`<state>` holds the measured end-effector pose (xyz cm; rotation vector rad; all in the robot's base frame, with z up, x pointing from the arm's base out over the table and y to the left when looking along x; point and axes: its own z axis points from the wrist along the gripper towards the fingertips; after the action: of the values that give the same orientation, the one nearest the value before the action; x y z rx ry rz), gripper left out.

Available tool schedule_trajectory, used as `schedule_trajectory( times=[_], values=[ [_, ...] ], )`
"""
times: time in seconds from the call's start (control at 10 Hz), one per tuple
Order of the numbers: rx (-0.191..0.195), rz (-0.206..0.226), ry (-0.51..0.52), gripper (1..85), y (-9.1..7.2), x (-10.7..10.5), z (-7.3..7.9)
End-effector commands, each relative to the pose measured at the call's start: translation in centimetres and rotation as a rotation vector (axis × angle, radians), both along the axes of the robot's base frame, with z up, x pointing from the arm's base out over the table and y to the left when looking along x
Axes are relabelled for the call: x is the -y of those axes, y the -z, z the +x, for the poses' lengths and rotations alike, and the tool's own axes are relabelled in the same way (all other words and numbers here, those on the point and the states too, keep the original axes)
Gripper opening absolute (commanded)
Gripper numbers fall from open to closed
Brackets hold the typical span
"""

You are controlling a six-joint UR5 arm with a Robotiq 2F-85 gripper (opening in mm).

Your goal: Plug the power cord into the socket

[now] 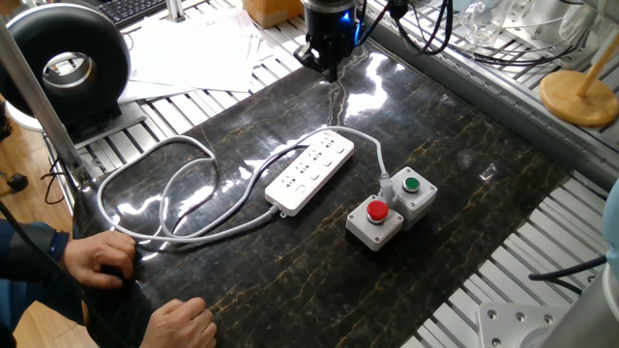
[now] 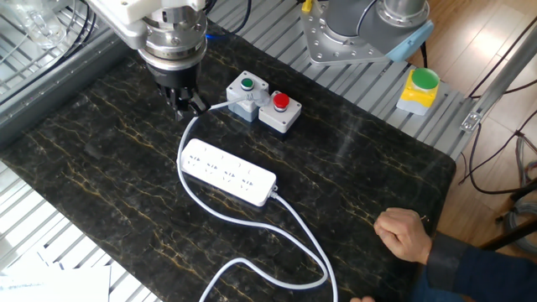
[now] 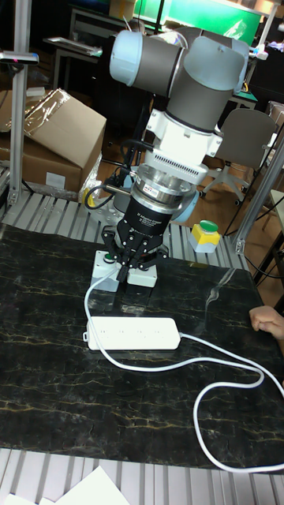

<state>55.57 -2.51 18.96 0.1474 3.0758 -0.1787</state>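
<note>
The white power strip (image 1: 311,171) with its sockets lies in the middle of the black mat. The pale power cord (image 2: 195,126) runs past the strip's far end toward the grey button boxes. Its small plug (image 1: 386,184) rests on top of the button boxes (image 1: 413,188). From the strip's other end more cord trails off in loose loops toward a person's hand (image 1: 102,261). My gripper (image 1: 324,64) hangs well above the mat beyond the strip's far end, beside the cord (image 3: 88,304). It is closed and holds nothing.
A red-button box (image 1: 375,222) stands joined to the green one. The person's hands (image 2: 407,235) rest at the mat's edge. Around the mat are a black round device (image 1: 68,63), papers (image 1: 193,48), a wooden stand (image 1: 580,97) and a yellow box with a green button (image 2: 418,88).
</note>
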Motion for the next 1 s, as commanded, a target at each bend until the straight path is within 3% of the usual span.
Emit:
schedule_trajectory(
  times=[0.0, 0.2, 0.3, 0.5, 0.6, 0.7, 0.8, 0.9],
  values=[
    [-0.020, 0.045, 0.017, 1.7, 0.5, -0.6, -1.6],
    [-0.053, -0.003, 0.000, 1.7, 0.2, 0.7, -4.0],
    [-0.051, 0.055, 0.043, 1.7, 0.4, -0.6, -4.9],
    [-0.069, 0.121, 0.078, 1.7, -0.6, -2.1, -7.1],
    [-0.075, 0.137, 0.084, 1.7, -1.0, -2.6, -8.4],
    [-0.079, 0.126, 0.086, 1.7, -0.7, -2.1, -9.6],
    [-0.067, 0.147, 0.071, 1.7, -1.0, -1.8, -9.4],
    [-0.097, 0.138, 0.036, 1.7, -1.1, -0.8, -10.4]
  ],
)
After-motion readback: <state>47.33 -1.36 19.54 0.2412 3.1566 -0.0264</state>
